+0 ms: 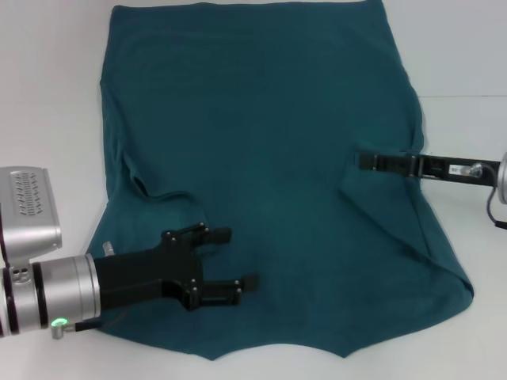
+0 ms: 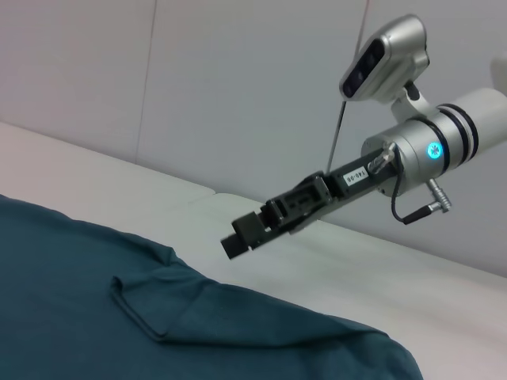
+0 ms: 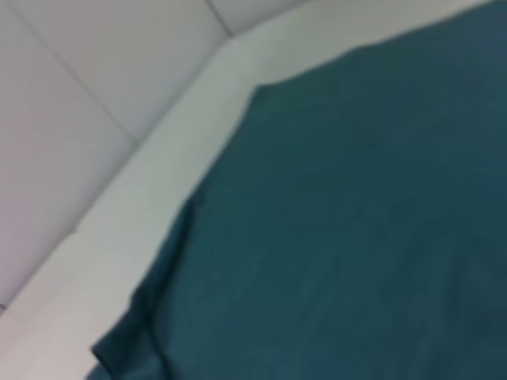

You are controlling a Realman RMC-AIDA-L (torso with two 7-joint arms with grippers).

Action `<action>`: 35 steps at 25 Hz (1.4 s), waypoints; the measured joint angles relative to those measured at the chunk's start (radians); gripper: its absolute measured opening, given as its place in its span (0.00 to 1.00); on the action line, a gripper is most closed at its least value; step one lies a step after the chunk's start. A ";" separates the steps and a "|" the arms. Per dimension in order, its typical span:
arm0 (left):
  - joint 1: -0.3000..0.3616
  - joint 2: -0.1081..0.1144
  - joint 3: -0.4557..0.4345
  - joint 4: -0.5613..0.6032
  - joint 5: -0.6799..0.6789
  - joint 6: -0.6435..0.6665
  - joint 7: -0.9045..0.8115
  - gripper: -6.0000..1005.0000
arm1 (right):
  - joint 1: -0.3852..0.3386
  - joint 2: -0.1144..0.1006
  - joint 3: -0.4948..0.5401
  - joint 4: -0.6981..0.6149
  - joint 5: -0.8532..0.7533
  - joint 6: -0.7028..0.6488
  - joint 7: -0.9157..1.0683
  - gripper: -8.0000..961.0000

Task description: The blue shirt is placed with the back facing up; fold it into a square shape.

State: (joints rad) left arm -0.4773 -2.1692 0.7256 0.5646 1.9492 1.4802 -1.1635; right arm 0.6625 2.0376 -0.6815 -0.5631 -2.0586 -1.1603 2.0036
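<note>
Both grippers are seen over the blue shirt (image 1: 269, 182) in the head view. That shirt is spread flat on the white table (image 1: 47, 95), plain side up, and it is by far the biggest thing. Its sleeves are folded in over its body, and its near edge is fully seen in the picture.

Next in size, the left gripper (image 1: 242, 260) is held just above the near left part of the shirt. Its two black fingers (image 1: 218, 234) are spread apart, and nothing is held between them.

The right gripper (image 1: 363, 161) is reached in from the right side, over the shirt's right edge. It is seen side-on and thin, so whether it is open cannot be told.

From the left wrist view, the right gripper (image 2: 238, 241) is shown lifted above the cloth. A folded sleeve hem (image 2: 139, 317) is seen too.

Only blurry shirt (image 3: 348, 237) and table (image 3: 158, 174) are shown by the right wrist view.
</note>
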 joint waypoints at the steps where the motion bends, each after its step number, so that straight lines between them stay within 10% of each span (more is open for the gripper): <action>1: -0.001 0.000 0.000 0.000 0.000 0.000 0.000 0.92 | -0.003 -0.006 0.000 0.001 -0.013 0.001 0.023 0.66; 11: -0.003 0.000 0.000 0.000 -0.001 0.000 -0.001 0.92 | -0.033 -0.024 -0.001 0.000 -0.102 0.021 0.119 0.94; 35: -0.005 0.002 -0.005 0.000 -0.001 0.000 0.004 0.92 | -0.018 0.039 -0.017 0.008 -0.128 0.016 0.118 0.94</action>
State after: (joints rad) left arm -0.4825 -2.1675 0.7202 0.5645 1.9480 1.4803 -1.1593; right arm 0.6442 2.0771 -0.6980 -0.5550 -2.1865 -1.1438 2.1215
